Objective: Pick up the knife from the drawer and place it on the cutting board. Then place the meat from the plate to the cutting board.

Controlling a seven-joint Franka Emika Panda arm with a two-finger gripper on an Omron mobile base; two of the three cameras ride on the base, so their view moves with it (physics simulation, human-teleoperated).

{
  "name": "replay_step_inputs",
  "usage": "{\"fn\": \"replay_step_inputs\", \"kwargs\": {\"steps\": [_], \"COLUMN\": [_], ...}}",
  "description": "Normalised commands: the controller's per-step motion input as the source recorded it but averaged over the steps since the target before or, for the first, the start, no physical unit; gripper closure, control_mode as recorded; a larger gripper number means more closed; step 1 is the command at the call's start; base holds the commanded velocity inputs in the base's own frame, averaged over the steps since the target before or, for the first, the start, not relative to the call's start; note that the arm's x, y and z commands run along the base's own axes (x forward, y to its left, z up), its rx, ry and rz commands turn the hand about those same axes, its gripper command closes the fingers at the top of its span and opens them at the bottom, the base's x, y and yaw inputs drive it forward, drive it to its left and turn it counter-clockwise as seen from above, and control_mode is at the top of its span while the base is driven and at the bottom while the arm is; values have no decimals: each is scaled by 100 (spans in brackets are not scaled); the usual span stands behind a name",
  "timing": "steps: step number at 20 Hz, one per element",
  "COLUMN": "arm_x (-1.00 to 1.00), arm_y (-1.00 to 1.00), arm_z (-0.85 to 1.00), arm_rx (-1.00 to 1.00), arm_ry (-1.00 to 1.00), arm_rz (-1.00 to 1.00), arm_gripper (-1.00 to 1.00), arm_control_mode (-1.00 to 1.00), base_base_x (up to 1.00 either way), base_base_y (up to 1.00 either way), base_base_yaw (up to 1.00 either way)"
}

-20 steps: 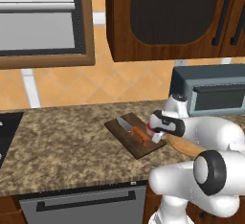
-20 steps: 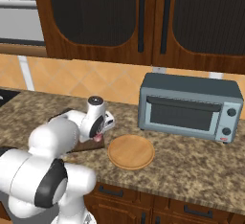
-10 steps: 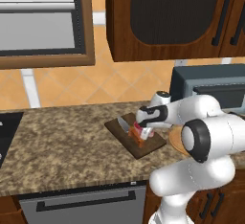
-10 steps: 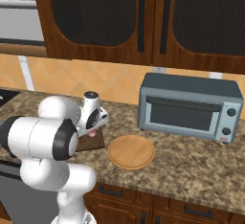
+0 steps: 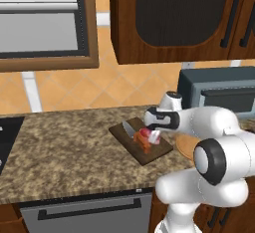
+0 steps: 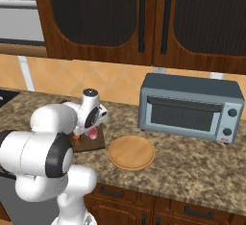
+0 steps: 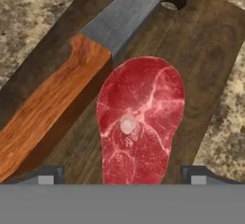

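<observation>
One meat [image 7: 140, 122] and one knife [image 7: 76, 70] are laid side by side on the cutting board [image 7: 201, 60]. The end effector [image 7: 122, 175] is held low above the meat — fingers spread apart, gripping nothing — with the arm bent across the surface [image 5: 60, 152]. The one plate [image 6: 131, 152] is seen just beside the board's edge.

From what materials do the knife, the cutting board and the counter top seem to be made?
The knife: the blade looks like matte grey metal; the handle looks like orange wood with streaky grain. The cutting board: dark brown wood, with lengthwise grain and a dull finish. The counter top: probably granite or similar stone, with brown and grey speckles.
</observation>
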Motion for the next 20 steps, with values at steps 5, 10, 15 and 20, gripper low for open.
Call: {"fn": "replay_step_inputs", "kwargs": {"steps": [5, 10, 15, 20], "arm_x": [-53, -76, -55, -38], "arm_y": [-10, -64, -54, -49], "arm_z": [22, 47, 42, 52], "arm_rx": [0, 0, 1, 3], "arm_ry": [-11, -23, -26, -22], "arm_rz": [0, 0, 0, 0], "arm_gripper": [-100, -100, -100, -100], "arm_control_mode": [-100, -100, -100, -100], "base_base_x": [0, 0, 0, 0], "base_base_y": [0, 0, 0, 0], "base_base_yaw": [0, 0, 0, 0]}}
